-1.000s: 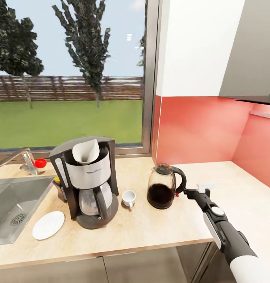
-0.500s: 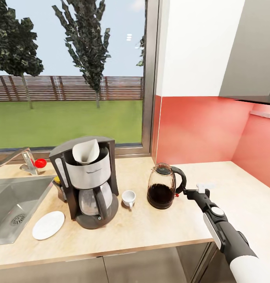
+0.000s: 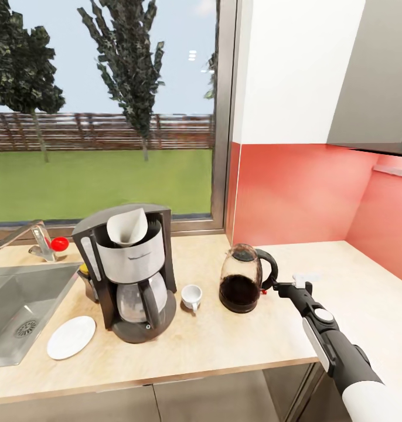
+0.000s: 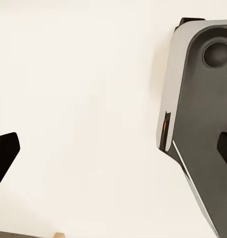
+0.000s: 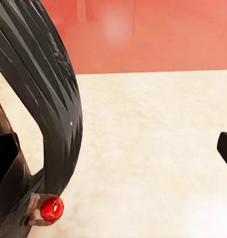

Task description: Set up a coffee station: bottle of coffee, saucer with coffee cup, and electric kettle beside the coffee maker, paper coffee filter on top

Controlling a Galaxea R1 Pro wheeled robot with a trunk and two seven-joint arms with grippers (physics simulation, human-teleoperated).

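Observation:
The black and silver coffee maker (image 3: 129, 275) stands on the countertop (image 3: 236, 343) with a white paper filter (image 3: 127, 226) in its top. A white cup (image 3: 191, 296) sits on the counter to its right, and a white saucer (image 3: 71, 337) lies to its front left. The glass electric kettle (image 3: 241, 279) stands upright right of the cup. My right gripper (image 3: 273, 286) is open at the kettle's black handle (image 5: 56, 114), which lies between the spread fingers. A dark container with a yellow top (image 3: 84, 269) peeks out behind the coffee maker. My left gripper (image 4: 113, 153) is open against a white surface.
A steel sink (image 3: 19, 310) with a faucet (image 3: 34, 237) takes the counter's left end. A red backsplash (image 3: 295, 193) and a window (image 3: 101, 111) back the counter. A grey cabinet (image 3: 377, 76) hangs at upper right. Bare counter extends right of the kettle.
The view has shifted very slightly. The right gripper stays at the kettle's handle and nothing on the counter has moved.

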